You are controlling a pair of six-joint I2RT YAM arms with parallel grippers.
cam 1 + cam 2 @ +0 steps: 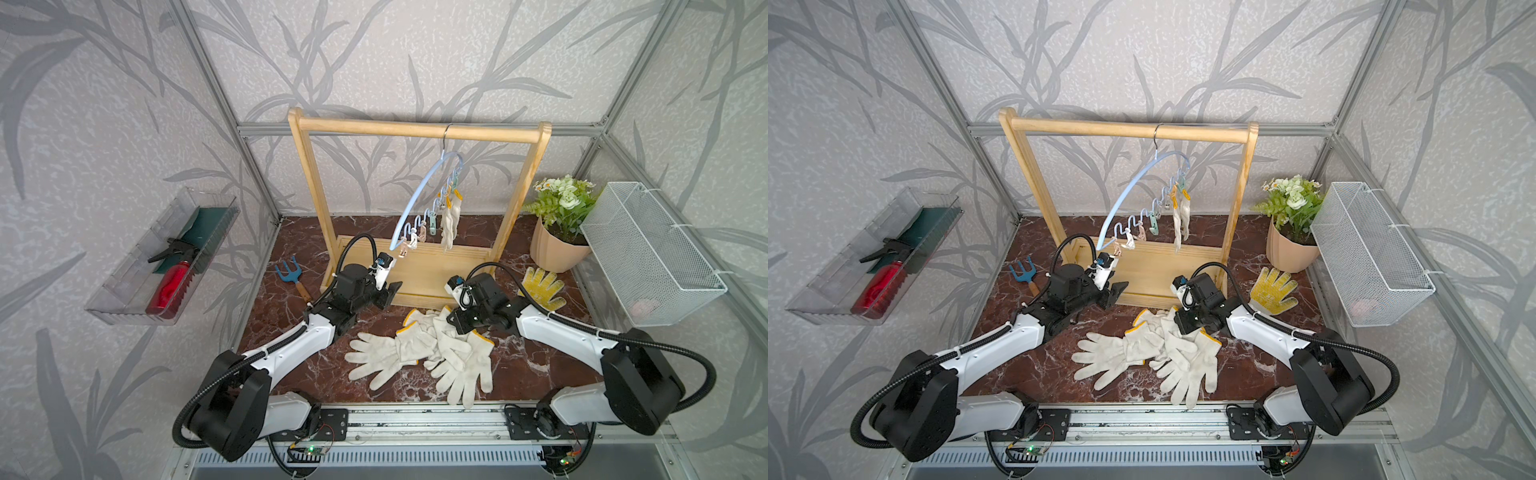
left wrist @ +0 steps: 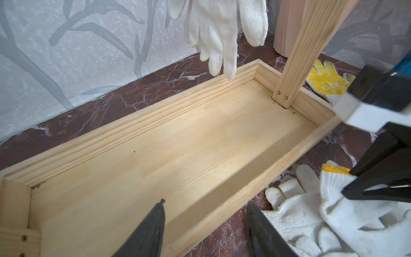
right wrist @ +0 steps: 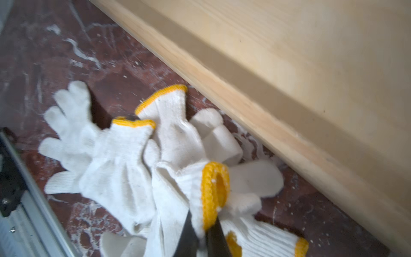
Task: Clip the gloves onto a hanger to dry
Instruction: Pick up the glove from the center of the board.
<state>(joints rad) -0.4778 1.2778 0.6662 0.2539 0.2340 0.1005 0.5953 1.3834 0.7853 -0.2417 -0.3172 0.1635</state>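
Pile of gloves (image 1: 432,353) on table (image 1: 540,365), one cuff (image 3: 214,189) gripped.
Left gripper (image 2: 204,201) hovers open over rack (image 1: 424,270) base; hanger (image 1: 413,197) hangs on rack, two gloves (image 1: 451,220) clipped; right gripper (image 3: 203,219) is closed on yellow cuff in the pile.

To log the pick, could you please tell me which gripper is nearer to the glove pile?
Right. The right gripper is shut on a cuff in the glove pile; the left gripper hangs open over the rack's front edge, beside the pile.
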